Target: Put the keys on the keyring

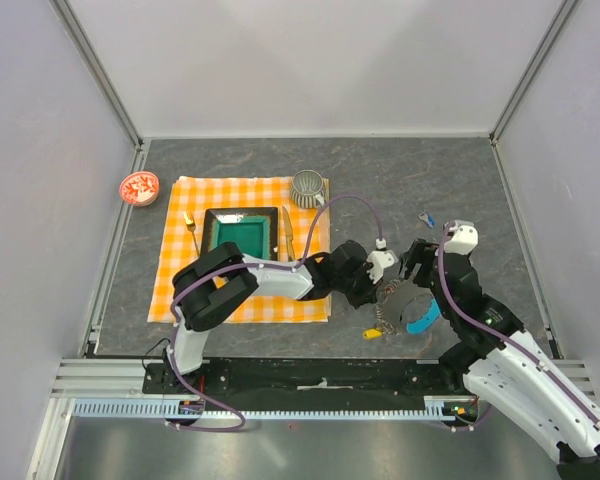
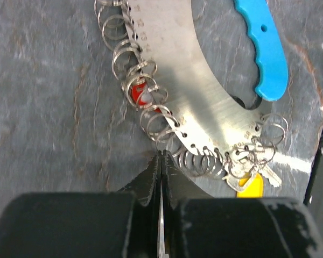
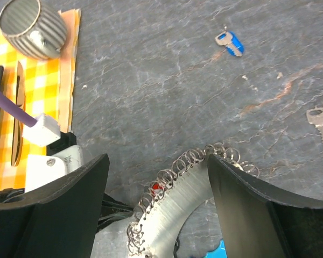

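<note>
The keyring is a metal crescent plate (image 2: 194,91) edged with several split rings and carrying a cyan-blue handle (image 2: 266,54); it lies on the grey table (image 1: 423,318). A red key (image 2: 140,94) and a yellow key (image 2: 250,185) hang on its rings. My left gripper (image 2: 161,156) is shut, its tips pinched on a split ring at the plate's outer edge. My right gripper (image 3: 157,161) is open wide high above the table, holding nothing. A blue key (image 3: 230,43) and a plain silver key (image 3: 318,119) lie loose beyond it. The blue key also shows in the top view (image 1: 427,217).
A ribbed grey cup (image 1: 308,187) stands on an orange checked cloth (image 1: 180,290) with a green tray (image 1: 242,232) and cutlery. A small red-and-white dish (image 1: 139,187) sits at the far left. Enclosure walls ring the table.
</note>
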